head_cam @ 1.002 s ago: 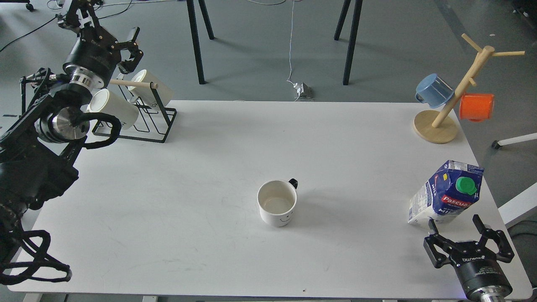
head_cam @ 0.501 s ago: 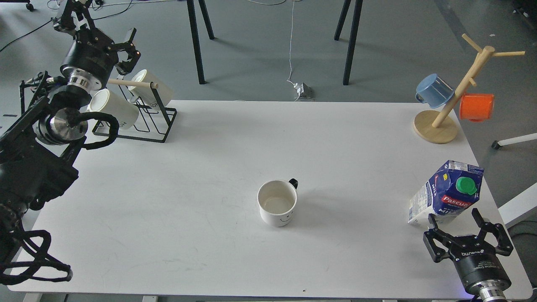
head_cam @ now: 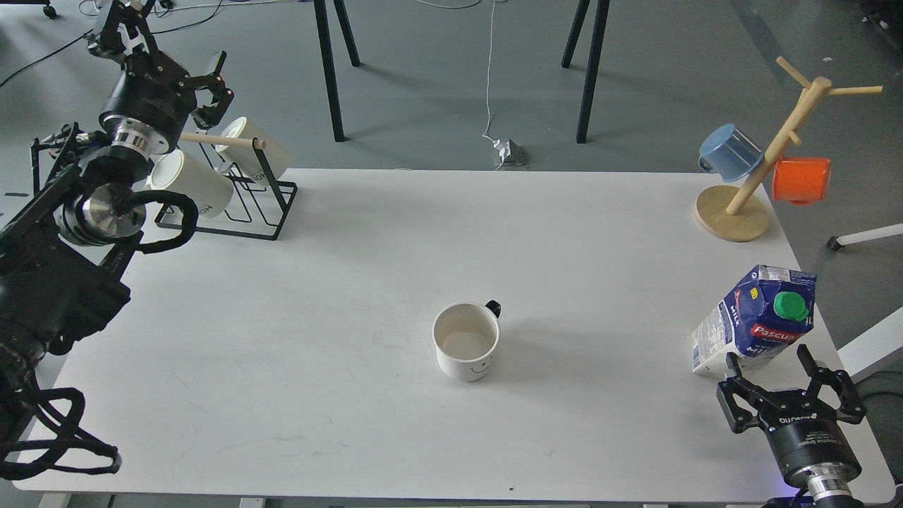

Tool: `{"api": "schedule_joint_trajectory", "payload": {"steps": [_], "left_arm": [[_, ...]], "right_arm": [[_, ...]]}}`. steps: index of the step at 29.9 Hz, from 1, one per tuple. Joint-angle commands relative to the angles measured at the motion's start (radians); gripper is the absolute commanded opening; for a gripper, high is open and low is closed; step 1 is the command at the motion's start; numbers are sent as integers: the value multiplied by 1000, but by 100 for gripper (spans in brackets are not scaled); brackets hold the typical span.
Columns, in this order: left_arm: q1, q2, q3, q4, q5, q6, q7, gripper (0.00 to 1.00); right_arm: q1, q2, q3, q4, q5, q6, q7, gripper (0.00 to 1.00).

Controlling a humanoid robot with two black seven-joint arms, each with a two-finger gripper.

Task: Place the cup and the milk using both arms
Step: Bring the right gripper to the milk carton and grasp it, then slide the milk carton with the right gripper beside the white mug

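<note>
A white cup (head_cam: 465, 342) with a smiley face and a black handle stands upright at the middle front of the white table (head_cam: 353, 268). A blue and white milk carton (head_cam: 752, 321) with a green cap stands upright near the table's right edge. My right gripper (head_cam: 767, 356) is open just in front of the carton, with its left fingertip at the carton's front and its right one past the carton's right side. My left gripper (head_cam: 166, 60) is open and empty, high at the far left, above the black rack.
A black wire rack (head_cam: 271, 204) with a wooden bar holds two white cups (head_cam: 190, 183) at the back left. A wooden mug tree (head_cam: 734, 212) with a blue cup (head_cam: 730, 152) and an orange cup (head_cam: 801, 180) stands at the back right.
My right gripper has moved forward and slightly right up to the carton, and the carton has shifted a little to the right. My left gripper has drifted slightly down and left.
</note>
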Motion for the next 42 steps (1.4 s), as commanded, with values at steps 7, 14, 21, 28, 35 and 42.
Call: {"api": "schedule_joint_trajectory", "payload": {"steps": [7,14,21,28,35,42], "left_arm": [[-1,4,5,0,1,0,-2,100],[-1,4,6,0,3,1,0,100],[-1,4,6,15,5,0,0,100],[-3,4,6,29,6,0,0,100],[-4,4,8,31,8,1,0,100],[-4,6,8,31,9,5,0,100]], "right_arm": [[24,62,-12,-21,-2,0,1,94],[33,67,-10,-18,-2,0,1,93],[41,67,3,-18,-2,0,9,85],[58,67,3,-17,-2,0,40,63],[36,91,6,81,0,0,43,57],[27,101,-21,135,-5,0,43,53]]}}
